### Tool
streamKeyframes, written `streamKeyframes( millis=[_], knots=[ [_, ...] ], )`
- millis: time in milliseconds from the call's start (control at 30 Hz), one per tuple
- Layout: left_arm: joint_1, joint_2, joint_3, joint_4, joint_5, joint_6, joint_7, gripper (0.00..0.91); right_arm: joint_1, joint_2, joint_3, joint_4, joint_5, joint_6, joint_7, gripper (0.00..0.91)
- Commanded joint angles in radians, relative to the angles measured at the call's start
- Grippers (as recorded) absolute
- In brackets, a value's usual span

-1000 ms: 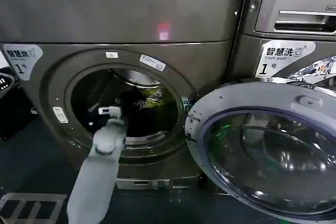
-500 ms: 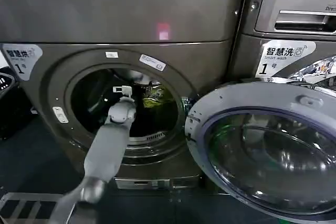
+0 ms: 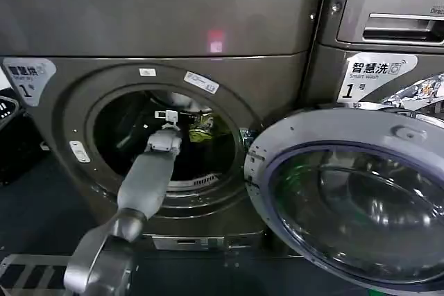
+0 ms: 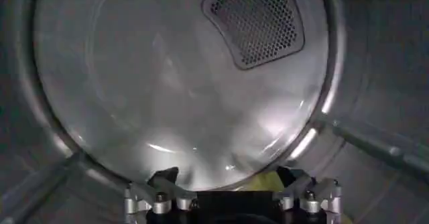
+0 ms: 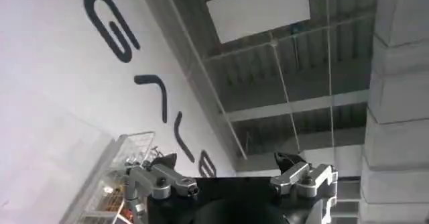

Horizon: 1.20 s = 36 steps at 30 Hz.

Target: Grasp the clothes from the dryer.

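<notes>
The left gripper reaches through the round porthole of the dryer, its arm extending up from the lower left of the head view into the drum opening. In the left wrist view the left gripper has its fingers spread wide apart with nothing between them. The fingers point toward the drum's rear wall, where a perforated vent panel sits well beyond the fingertips. The clothes lie inside the drum: the yellow-green garment shows just beside one fingertip, close in front of the gripper and not touched by it. In the head view the same garment lies to the right of the fingers. The dryer door hangs swung open, well apart from the left gripper. The right gripper is away from the dryer, fingers parted and empty, pointing at a ceiling and a lettered wall.
</notes>
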Motion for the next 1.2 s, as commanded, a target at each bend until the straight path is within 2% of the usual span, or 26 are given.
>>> streamKeyframes(
  millis=[33,333,567,1200],
  knots=[
    [-0.051,0.015,0.046,0.083,0.049,0.044,0.152,0.907,0.01,-0.001,-0.011,0.0,-0.002,0.001,-0.001,0.907],
    [-0.181,0.007,0.173,0.285,0.203,-0.046,0.411,0.907,0.018,-0.006,-0.019,-0.006,-0.004,0.005,-0.005,0.907],
    [-0.219,0.016,0.356,0.352,0.27,-0.076,0.59,0.907,0.02,-0.005,-0.021,-0.013,-0.005,0.008,-0.008,0.907],
    [-0.285,0.044,0.468,0.447,0.491,-0.205,0.894,0.907,0.035,0.0,-0.039,-0.017,-0.025,0.011,-0.009,0.907]
  ],
)
